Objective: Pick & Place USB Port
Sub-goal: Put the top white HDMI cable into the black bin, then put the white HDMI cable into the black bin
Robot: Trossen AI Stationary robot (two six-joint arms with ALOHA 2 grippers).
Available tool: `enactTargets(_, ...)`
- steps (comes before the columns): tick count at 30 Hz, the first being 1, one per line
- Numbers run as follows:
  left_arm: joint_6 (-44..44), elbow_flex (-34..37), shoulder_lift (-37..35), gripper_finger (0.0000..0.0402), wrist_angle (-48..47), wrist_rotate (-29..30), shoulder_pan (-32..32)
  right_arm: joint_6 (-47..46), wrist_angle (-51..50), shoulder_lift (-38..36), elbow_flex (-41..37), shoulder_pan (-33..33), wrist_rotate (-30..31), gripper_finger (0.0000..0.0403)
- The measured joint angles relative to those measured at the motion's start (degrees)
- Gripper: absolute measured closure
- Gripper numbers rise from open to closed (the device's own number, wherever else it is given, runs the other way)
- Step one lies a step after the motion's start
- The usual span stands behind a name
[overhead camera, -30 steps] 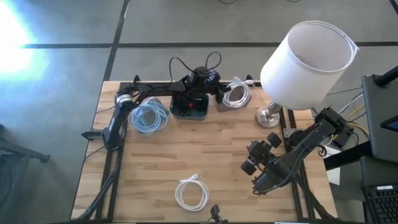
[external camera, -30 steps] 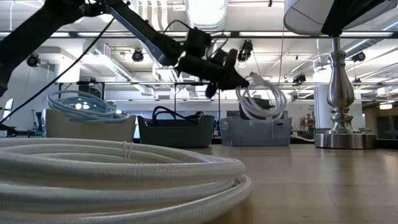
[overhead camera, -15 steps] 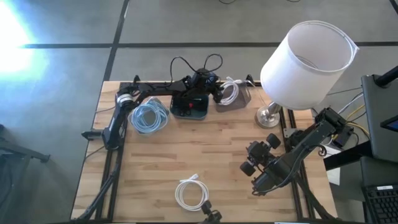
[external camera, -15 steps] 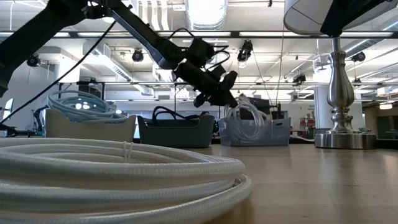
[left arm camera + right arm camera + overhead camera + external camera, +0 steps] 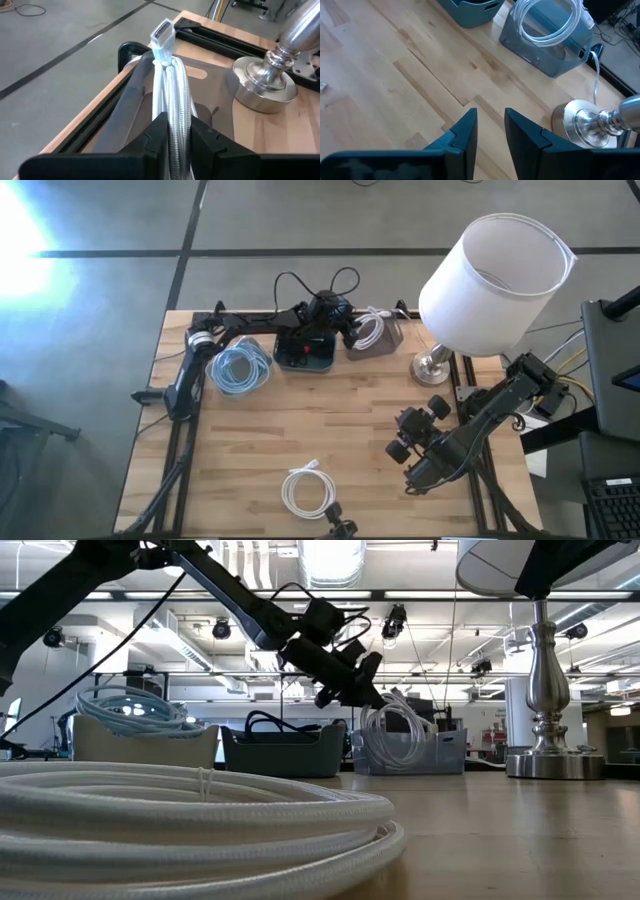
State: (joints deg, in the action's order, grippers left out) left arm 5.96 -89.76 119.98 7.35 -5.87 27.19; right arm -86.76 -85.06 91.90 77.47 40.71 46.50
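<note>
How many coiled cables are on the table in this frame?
3: a blue coil in the far-left bin, a white coil in the grey bin between the left gripper's fingers, and a white coil at the near edge. Others may be hidden.

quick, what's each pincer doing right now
Left pincer: closed on the white cable, over the grey bin.
Right pincer: open, holding nothing, near the lamp.
</note>
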Motion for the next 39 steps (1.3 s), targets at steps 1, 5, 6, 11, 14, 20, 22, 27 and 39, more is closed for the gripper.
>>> enactTargets(1, 0.0, 0.0, 0.0, 0.034, 0.0, 0.0, 0.1, 0.0, 0.0, 0.0, 0.0, 0.0, 0.0, 0.0312)
enactTargets(5, -0.4, -0.1, -0.1, 0.0344, -1.2, -0.5, 0.2, 0.0, 0.1, 0.0, 0.0, 0.0, -0.1, 0.0309)
enactTargets(6, -1.3, -0.3, -0.1, 0.0344, -2.1, -0.6, 0.2, 0.0, 0.2, 0.0, 0.0, 0.0, -0.1, 0.0308)
enactTargets(11, -4.4, -0.3, -0.1, 0.0338, -3.1, -0.6, 0.2, 0.0, 0.2, 0.0, 0.0, 0.0, -0.1, 0.0305)
enactTargets(14, -3.9, -0.3, -0.1, 0.0325, -3.3, -0.4, 0.4, 0.4, 0.1, 0.0, 0.0, 0.0, -0.1, 0.0309)
enactTargets(20, -3.9, -1.6, -0.5, 0.0275, -5.0, 1.7, 0.7, 0.4, 0.1, 0.0, 0.0, 0.0, 0.0, 0.0319)
enactTargets(22, -4.4, -2.9, -1.0, 0.0257, -7.9, 2.9, 0.8, 0.4, 0.1, 0.0, 0.0, 0.0, 0.0, 0.0321)
enactTargets(27, -7.6, -6.8, -2.7, 0.0218, -18.0, 7.7, 0.8, 0.5, 0.1, 0.0, 0.0, 0.0, 0.0, 0.0326)
enactTargets(39, -13.0, -10.7, -10.3, 0.0207, -40.7, 0.9, -2.5, 1.1, 0.2, 0.0, 0.0, 0.0, 0.0, 0.0318)
